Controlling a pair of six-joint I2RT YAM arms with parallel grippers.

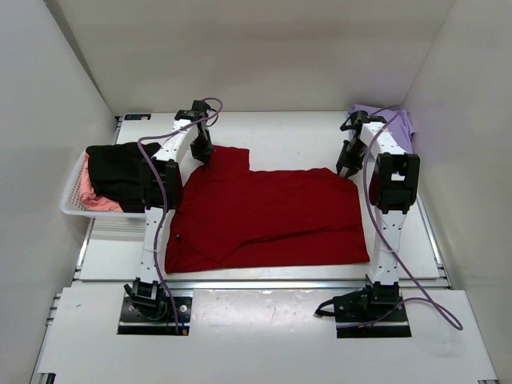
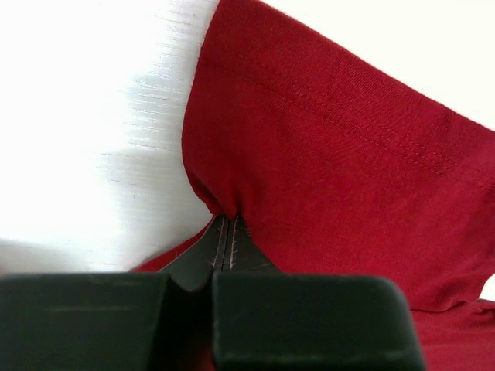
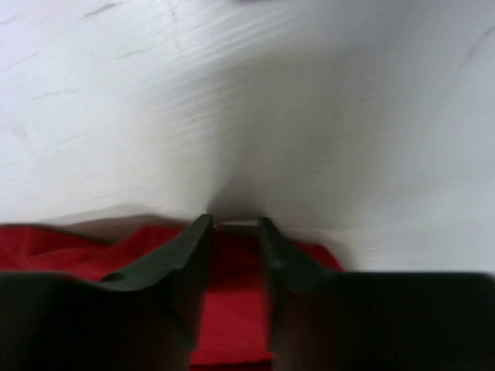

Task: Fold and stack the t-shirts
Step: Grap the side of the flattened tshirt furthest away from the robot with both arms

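Observation:
A deep red t-shirt [image 1: 268,216] lies spread flat in the middle of the table. My left gripper [image 1: 202,154] is at its far left corner, shut on a pinch of the red cloth [image 2: 325,154], which bunches at the fingertips [image 2: 224,219]. My right gripper [image 1: 349,170] is at the shirt's far right corner. Its jaws are open and straddle the edge of the red cloth [image 3: 232,294], with the tips [image 3: 234,224] down at the table. A pale lavender t-shirt [image 1: 402,124] lies at the back right, behind the right arm.
A white lattice basket [image 1: 76,204] stands at the left edge, holding a black t-shirt [image 1: 116,168] and a pink one [image 1: 100,202]. White walls close in the table on the left, back and right. Purple cables loop off both arms.

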